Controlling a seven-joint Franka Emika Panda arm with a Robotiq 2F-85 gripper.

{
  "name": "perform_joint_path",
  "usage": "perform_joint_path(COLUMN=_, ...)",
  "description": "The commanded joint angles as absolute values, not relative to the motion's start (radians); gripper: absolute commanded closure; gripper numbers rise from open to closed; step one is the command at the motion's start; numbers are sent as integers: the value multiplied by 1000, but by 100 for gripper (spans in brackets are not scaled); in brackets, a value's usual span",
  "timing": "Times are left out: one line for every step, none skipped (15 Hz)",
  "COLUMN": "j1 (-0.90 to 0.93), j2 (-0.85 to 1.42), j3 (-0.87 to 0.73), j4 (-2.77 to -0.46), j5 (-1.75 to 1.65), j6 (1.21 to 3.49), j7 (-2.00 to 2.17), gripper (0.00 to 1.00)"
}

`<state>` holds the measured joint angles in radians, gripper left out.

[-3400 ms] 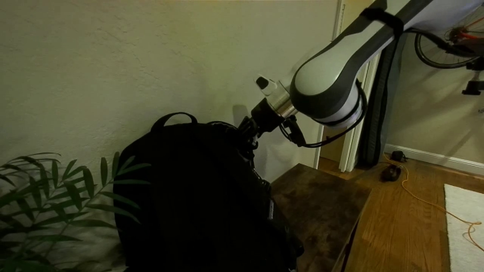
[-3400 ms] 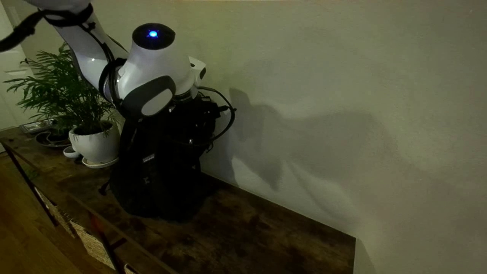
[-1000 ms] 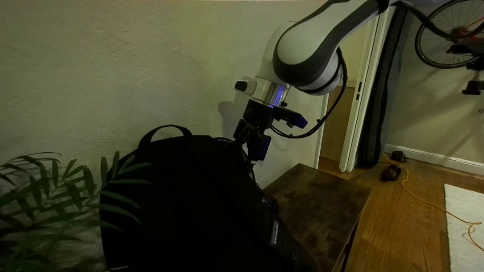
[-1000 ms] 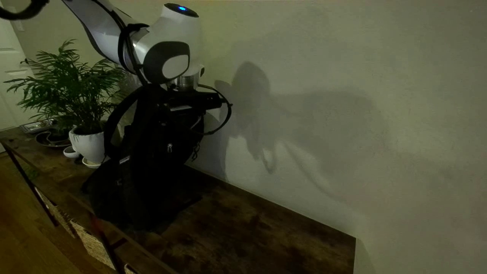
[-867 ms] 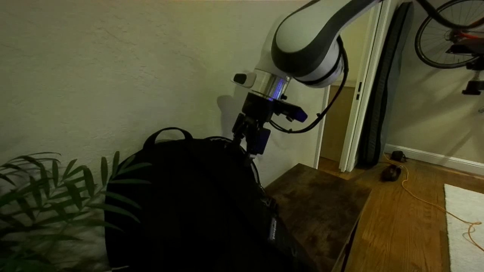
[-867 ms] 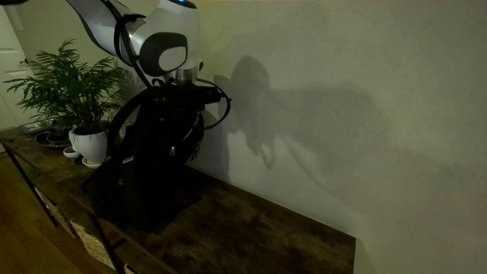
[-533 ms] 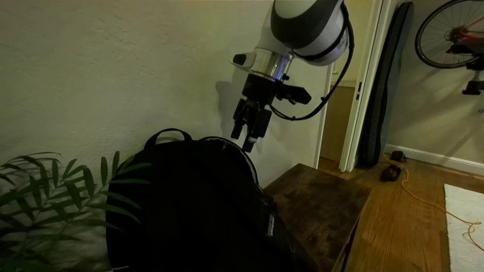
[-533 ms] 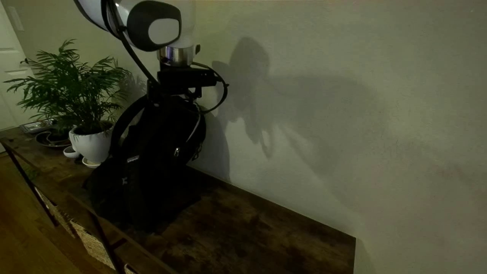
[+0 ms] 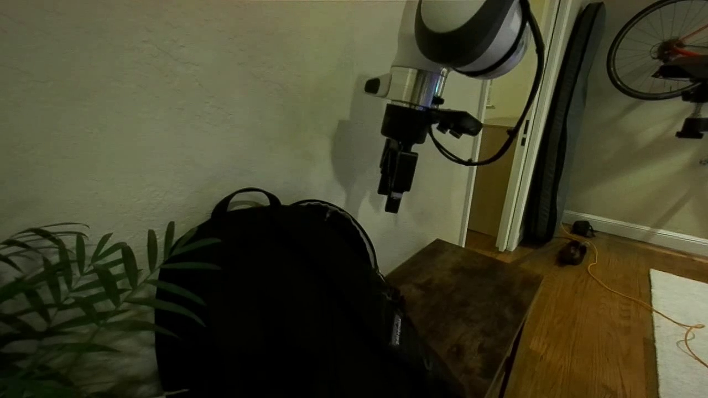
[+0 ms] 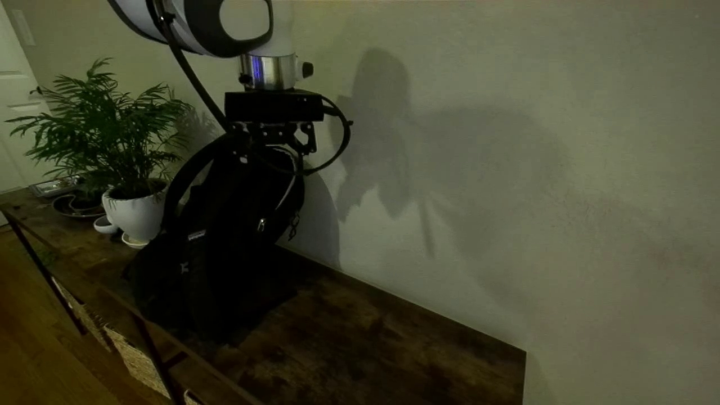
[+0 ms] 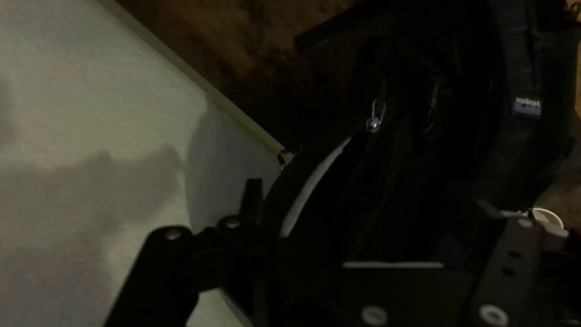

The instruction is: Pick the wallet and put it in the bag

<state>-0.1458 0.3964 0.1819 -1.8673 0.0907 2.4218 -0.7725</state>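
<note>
Placing seems done, we judge; clearing away is the step
We see the gripper [image 11: 368,197] spread wide, apparently empty, near the bag [image 9: 276,309]; the wallet is hidden, perhaps inside; next, a lift without snagging.

In an exterior view, got backpack [image 10: 219,253] on console table [image 10: 382,349], with potted palm [image 10: 112,140] at its 10 o'clock, wall [image 10: 506,169] at 2. In an exterior view, got gripper [image 9: 392,201] at backpack's 1 o'clock, rug [image 9: 672,356] at 3.

The black bag [image 9: 276,309] stands on the brown table [image 10: 365,349], its top unzipped
</note>
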Motion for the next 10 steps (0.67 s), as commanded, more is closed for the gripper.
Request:
perform_joint_path(j1=-101, j2=332, j3=104, j4=-1969, j5=56, j6=2363, j7=-608, gripper=0)
perform_joint_path(j1=-100, j2=333, j3=95, j4=-1984, j5=57, j6=2350, j7=-571, gripper=0)
perform_joint_path(j1=-103, j2=334, j3=89, j4=-1996, j5=64, j6=2331, j7=-539, gripper=0)
perform_joint_path(j1=-106, j2=336, j3=85, j4=-2006, j5=69, j6=2314, j7=-509, gripper=0)
perform_joint_path(j1=-109, j2=338, j3=81, j4=-2019, j5=71, j6=2303, j7=-482, gripper=0)
perform_joint_path(j1=-111, j2=340, j3=79, j4=-2030, j5=72, j6=2298, j7=-464, gripper=0)
perform_joint_path(j1=-110, j2=338, j3=76, j4=-2050, j5=68, j6=2316, j7=-447, gripper=0)
perform_joint_path(j1=-105, j2=336, j3=70, j4=-2071, j5=51, j6=2343, j7=-436, gripper=0)
perform_joint_path(j1=-123, j2=394, j3=89, j4=-1993, j5=78, j6=2323, j7=-493, gripper=0)
perform_joint_path(j1=-123, j2=394, j3=87, j4=-2004, j5=76, j6=2324, j7=-486, gripper=0)
